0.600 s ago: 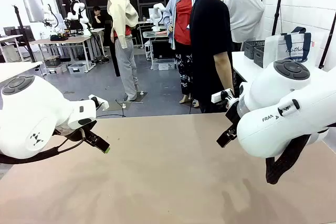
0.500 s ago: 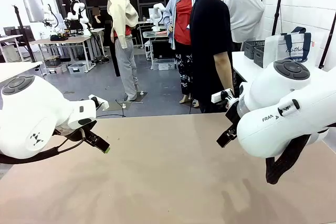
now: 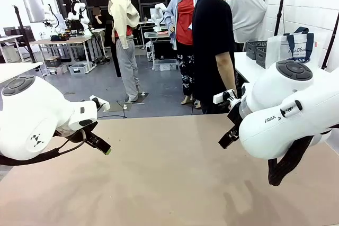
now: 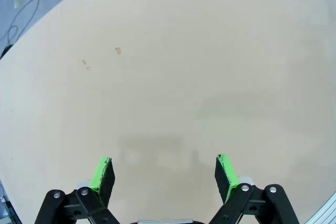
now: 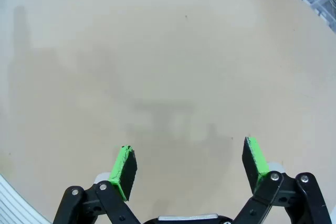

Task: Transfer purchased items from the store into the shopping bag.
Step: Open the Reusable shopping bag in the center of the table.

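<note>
Over the brown table (image 3: pixel 169 183) both arms hang low, one at each side, well apart from each other. From the left wrist view, the left gripper (image 4: pixel 164 170) has its green pads (image 4: pixel 103 172) spread wide, with bare tabletop between them. The right gripper (image 5: pixel 189 163) is spread just as wide above its own faint shadow on the table. Across from me a person (image 3: pixel 212 41) in a black top stands at the far edge. The shopping bag (image 3: pixel 292 48), clear with navy handles, stands upright on a white side table (image 3: pixel 244 67) at the far right, behind the right arm. The store (image 3: pixel 256 50), a dark grey lattice basket, sits just beside it.
</note>
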